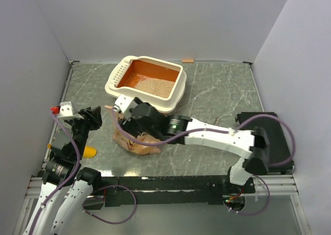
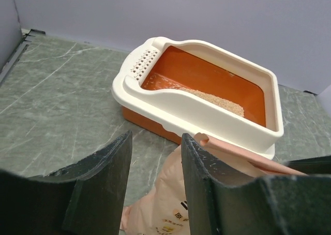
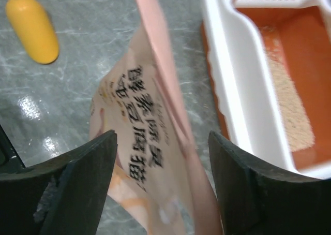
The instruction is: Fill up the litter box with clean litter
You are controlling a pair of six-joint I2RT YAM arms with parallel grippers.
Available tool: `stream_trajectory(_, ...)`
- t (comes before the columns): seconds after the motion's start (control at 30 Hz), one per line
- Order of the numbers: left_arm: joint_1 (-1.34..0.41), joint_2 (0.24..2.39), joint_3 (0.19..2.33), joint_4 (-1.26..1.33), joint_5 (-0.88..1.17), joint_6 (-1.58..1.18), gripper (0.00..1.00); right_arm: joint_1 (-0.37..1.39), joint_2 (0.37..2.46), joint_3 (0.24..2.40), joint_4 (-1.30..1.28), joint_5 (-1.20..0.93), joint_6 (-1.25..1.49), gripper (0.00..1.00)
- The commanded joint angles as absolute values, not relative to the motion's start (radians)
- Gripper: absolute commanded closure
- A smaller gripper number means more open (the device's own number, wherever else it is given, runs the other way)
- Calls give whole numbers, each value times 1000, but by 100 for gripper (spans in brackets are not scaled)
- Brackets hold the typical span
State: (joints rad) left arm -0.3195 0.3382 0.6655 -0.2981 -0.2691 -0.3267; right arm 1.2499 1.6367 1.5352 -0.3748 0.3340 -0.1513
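Litter box [image 2: 196,108]: sits on the table [image 1: 217,90] towards the far edge, a little left of the middle, set at a slant. Its perforated end points to the left side.
Clean litter [image 1: 158,86]: a pale sandy heap covers part of the orange floor, banked along the near long wall. The floor by the perforated end is bare orange.
Paper bag [image 3: 139,116]: tan, crinkled, with Chinese print, just in front of the box's near wall. Its pink top edge rises towards the rim of the box.
Right gripper [image 3: 163,139]: over the bag with its fingers spread wide. The bag's top runs up between them, blurred, and I cannot tell whether either pad touches it.
Left gripper [image 2: 156,142]: to the left of the bag and near it, fingers part-way apart with nothing between them, facing the box.
Scoop [image 3: 33,28]: yellow-orange, lying on the table near the left edge, well clear of the bag.
Black box [image 1: 276,134]: flat, by the right edge.
Small tan block [image 1: 187,60]: against the far edge, behind the litter box.
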Motion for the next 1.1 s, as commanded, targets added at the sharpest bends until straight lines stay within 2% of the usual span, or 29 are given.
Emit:
stream_trajectory(0.0, -319, 377, 696, -301, -348, -342, 52, 1252, 1439, 1470, -324, 466, -163, 19)
stream_trajectory(0.1, -319, 400, 706, -313, -365, -342, 53, 1226, 1338, 1402, -357, 495, -141, 15)
stream_trajectory(0.17, -319, 408, 710, -316, -368, -345, 53, 1203, 1263, 1342, -377, 433, -121, 15)
stream_trajectory(0.37, -316, 405, 706, -314, -380, -351, 52, 1065, 1128, 1161, -437, 85, -81, 27)
stream_trajectory(0.47, -316, 400, 703, -311, -376, -353, 51, 1025, 1078, 1063, -391, 5, -83, 49)
stream_trajectory(0.5, -316, 399, 703, -311, -371, -354, 51, 997, 1072, 1027, -358, -24, -77, 65)
stream_trajectory(0.57, -314, 403, 704, -311, -370, -354, 52, 976, 1077, 1000, -325, -72, -74, 71)
stream_trajectory(0.63, -316, 406, 706, -314, -368, -353, 51, 962, 1092, 980, -278, -98, -69, 66)
stream_trajectory(0.7, -314, 406, 706, -318, -367, -354, 51, 957, 1112, 963, -233, -123, -68, 53)
stream_trajectory(0.8, -314, 406, 704, -316, -362, -354, 51, 950, 1146, 966, -175, -144, -58, 46)
stream_trajectory(1.07, -314, 410, 706, -314, -361, -348, 51, 931, 1261, 1011, -71, -172, -9, 47)
